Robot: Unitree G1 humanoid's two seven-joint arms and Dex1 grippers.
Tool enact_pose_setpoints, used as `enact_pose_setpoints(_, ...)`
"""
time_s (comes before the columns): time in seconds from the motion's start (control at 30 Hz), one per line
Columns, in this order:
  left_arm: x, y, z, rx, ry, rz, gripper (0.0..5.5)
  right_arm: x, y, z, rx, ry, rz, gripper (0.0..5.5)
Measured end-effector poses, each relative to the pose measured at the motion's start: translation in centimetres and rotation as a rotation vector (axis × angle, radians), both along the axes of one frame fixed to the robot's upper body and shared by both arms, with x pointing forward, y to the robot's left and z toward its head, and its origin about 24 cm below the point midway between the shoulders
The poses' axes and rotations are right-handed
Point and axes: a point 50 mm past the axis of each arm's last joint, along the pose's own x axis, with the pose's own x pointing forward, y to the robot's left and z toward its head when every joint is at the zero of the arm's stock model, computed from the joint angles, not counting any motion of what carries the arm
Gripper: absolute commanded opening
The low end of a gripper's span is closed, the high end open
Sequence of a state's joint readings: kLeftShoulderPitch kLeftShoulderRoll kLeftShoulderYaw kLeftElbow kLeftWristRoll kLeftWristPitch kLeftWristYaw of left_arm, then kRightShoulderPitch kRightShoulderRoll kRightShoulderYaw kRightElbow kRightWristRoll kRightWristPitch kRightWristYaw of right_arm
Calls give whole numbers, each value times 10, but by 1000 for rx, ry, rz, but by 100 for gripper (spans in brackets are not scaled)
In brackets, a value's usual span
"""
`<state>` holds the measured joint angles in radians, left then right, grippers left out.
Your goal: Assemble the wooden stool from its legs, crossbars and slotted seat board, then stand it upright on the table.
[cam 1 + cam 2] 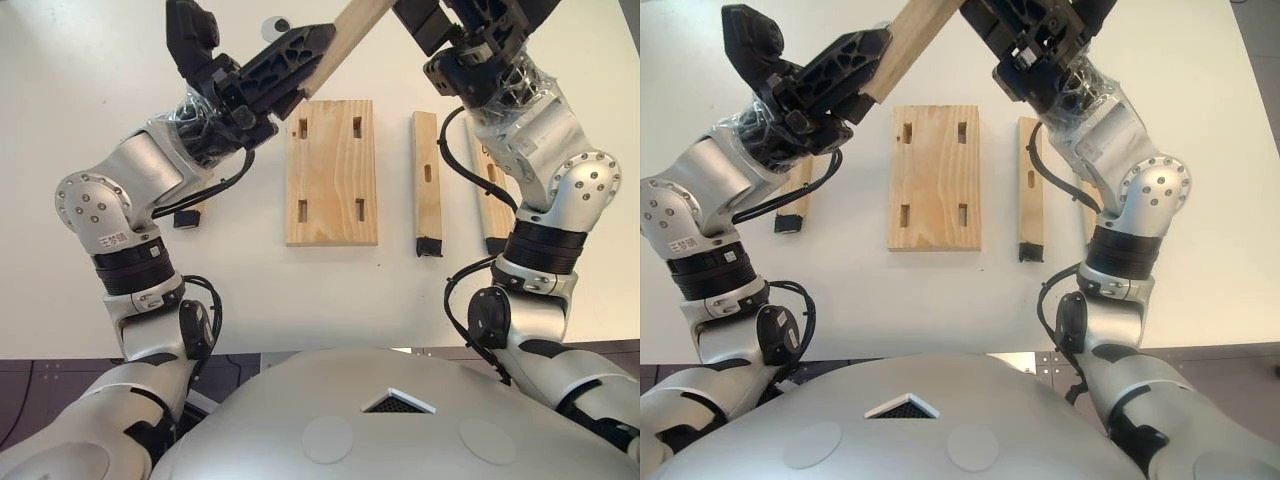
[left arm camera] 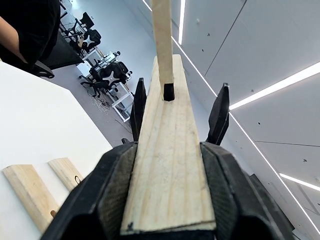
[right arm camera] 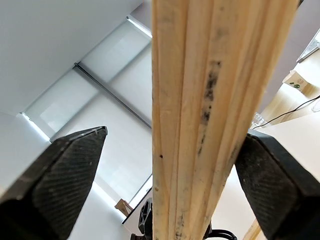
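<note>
While left fingers (image 1: pixel 290 50) clamp leg (image 1: pixel 345 40) slanting far-rightward, right fingers (image 3: pixel 65 175) gape astride crossbar (image 2: pixel 162 40).

Office chairs (image 2: pixel 107 75) — ceiling light strips (image 2: pixel 280 85) overhead.

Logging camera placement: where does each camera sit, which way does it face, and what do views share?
Left eye view: on the head, looking down at the table and seat board; both arms show.
Right eye view: beside it, sharing that scene.
Left wrist view: on that wrist, facing up along the wooden leg in the left end effector.
Right wrist view: on that wrist, facing the ceiling; right end effector flanks wood.
</note>
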<state>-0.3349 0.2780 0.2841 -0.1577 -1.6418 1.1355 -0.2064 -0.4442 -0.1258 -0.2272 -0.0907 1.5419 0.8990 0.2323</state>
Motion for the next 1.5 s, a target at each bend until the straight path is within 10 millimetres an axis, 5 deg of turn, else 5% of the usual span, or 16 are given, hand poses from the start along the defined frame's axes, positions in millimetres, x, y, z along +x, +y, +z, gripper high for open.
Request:
enact_pose_setpoints(0.37,-1,-1,0,-15,0,-9,197,3,-1,-4,7,46,-1,206)
enact_pose_setpoints(0.6,-1,-1,-2,-11,0,-10,197,3,-1,-6,9,55,9,204)
enact_pose_setpoints(0.8,5,5,-13,118,-1,32,288,8,-1,-12,-100,27,-51,204)
enact_pose_setpoints(1.03,0,40,-49,321,51,60,382,9,-17,-11,-286,-191,-138,204)
enact_pose_setpoints(1.17,13,82,-61,391,85,244,402,-5,-30,-22,-389,-299,-92,204)
enact_pose_setpoints(1.3,31,109,-53,401,58,399,402,-17,-46,-37,-472,-333,-58,204)
enact_pose_setpoints(1.5,35,113,-45,400,23,416,402,-23,-50,-58,-562,-374,-10,204)
